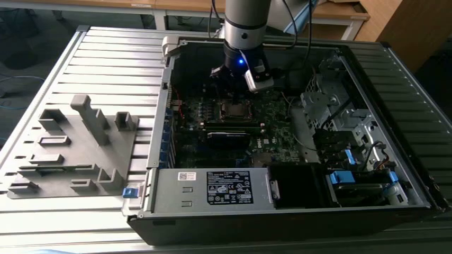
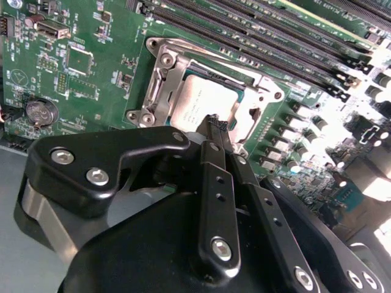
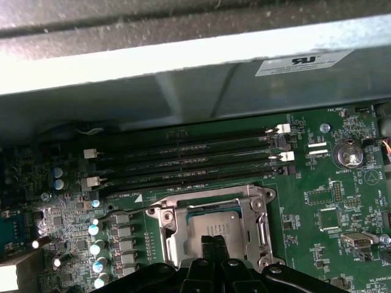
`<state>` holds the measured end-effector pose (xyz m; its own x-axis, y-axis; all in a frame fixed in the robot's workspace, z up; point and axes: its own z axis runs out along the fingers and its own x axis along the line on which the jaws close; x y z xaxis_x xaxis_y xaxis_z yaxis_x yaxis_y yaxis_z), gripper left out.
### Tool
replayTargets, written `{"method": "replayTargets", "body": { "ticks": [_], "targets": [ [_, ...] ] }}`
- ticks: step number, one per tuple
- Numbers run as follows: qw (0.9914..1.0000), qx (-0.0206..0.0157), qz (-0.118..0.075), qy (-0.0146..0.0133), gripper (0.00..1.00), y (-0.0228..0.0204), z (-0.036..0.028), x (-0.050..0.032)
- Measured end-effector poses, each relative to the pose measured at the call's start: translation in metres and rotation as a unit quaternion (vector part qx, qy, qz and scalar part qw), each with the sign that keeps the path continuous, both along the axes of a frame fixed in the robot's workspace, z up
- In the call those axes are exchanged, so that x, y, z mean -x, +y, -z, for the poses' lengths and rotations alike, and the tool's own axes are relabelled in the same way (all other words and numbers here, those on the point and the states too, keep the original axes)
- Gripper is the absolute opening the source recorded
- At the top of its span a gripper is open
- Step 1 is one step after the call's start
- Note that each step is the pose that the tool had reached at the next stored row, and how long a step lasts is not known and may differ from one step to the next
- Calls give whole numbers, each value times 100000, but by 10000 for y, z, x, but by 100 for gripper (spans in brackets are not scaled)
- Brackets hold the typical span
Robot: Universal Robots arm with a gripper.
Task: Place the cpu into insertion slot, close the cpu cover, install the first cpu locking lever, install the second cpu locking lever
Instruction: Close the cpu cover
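Exterior view, middle: the gripper [image 1: 235,99] hangs directly over the insertion slot [image 1: 235,109]. In the second wrist view the cpu cover [image 2: 160,79] frames the seated cpu [image 2: 195,101], and the clenched, empty fingers [image 2: 214,137] point at its near edge.

You see a dull grey top on the cpu [image 2: 198,101], framed by the shiny silver cpu cover [image 2: 160,73]. The board [image 2: 91,36] around it is bright green, speckled with small silver and black parts. The memory slots [image 2: 256,43] cross it as long black stripes. Your jaws are matt black with silver screw heads. In the exterior view the bench [image 1: 106,58] is pale grey and ribbed, the computer case [image 1: 282,227] is black, and a blue light [image 1: 241,60] glows on the arm [image 1: 245,21].
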<state>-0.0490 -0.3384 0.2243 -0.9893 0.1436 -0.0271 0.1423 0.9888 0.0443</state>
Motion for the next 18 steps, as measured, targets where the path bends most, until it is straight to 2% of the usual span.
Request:
{"method": "replayTargets", "body": {
  "ticks": [6,11,15,18],
  "targets": [
    [99979,-20,-2025,-13,11,1,7,0],
    [99965,-10,-2650,-58,11,0,46,8],
    [99959,2,-2851,-81,11,0,50,16],
    [99956,1,-2958,-242,11,-6,51,39]
  ]
}}
